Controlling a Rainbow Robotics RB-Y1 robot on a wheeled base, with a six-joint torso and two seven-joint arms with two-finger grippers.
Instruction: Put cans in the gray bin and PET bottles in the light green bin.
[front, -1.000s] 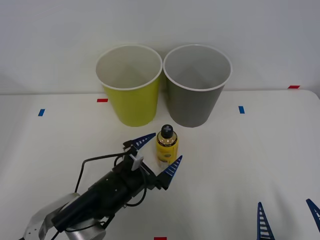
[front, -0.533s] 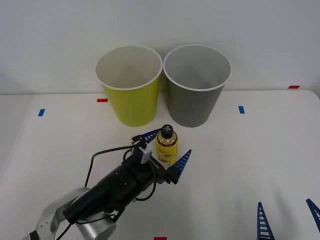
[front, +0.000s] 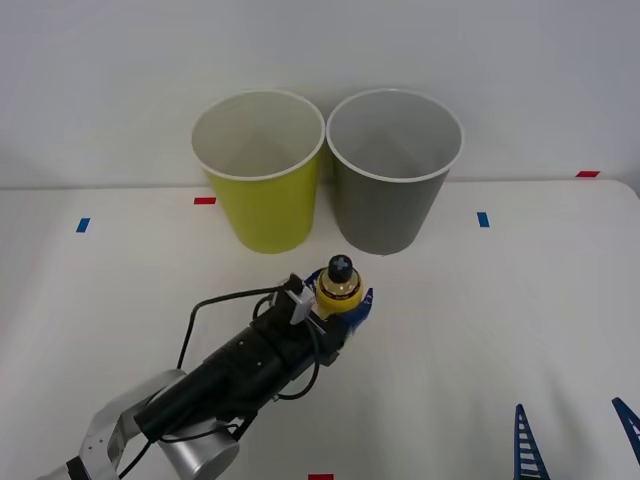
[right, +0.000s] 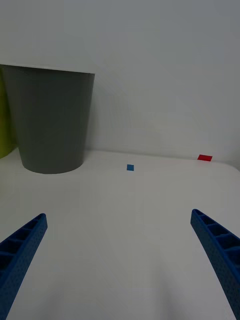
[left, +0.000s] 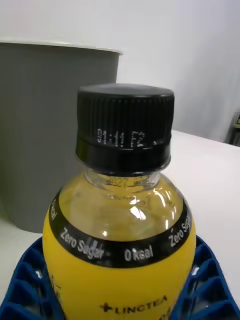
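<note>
The left arm reaches forward and a little to the right over the white table (front: 520, 300), low, with its black forearm lying almost flat and a black cable looping along it. At its end the left claw (front: 340, 303) is closed around the bottle (front: 339, 285), the blue ribbed fingers (left: 30, 280) pressing on both sides of the yellow body. The bottle stands upright, its long axis vertical and its black cap (left: 125, 125) pointing up. In the left wrist view the yellow label carries a black band with the words "Zero Sugar" and "0 kcal".

The bottle is near the middle of the table, just in front of the two bins, about in line with the gap between them. The light green bin (front: 262, 190) stands at the left and the gray bin (front: 392, 190) at the right, side by side and almost touching, both upright against the wall.

The right claw (front: 578, 440) waits low at the near right side of the table, well apart from the bottle, with its two blue fingers spread wide open and nothing between them.
</note>
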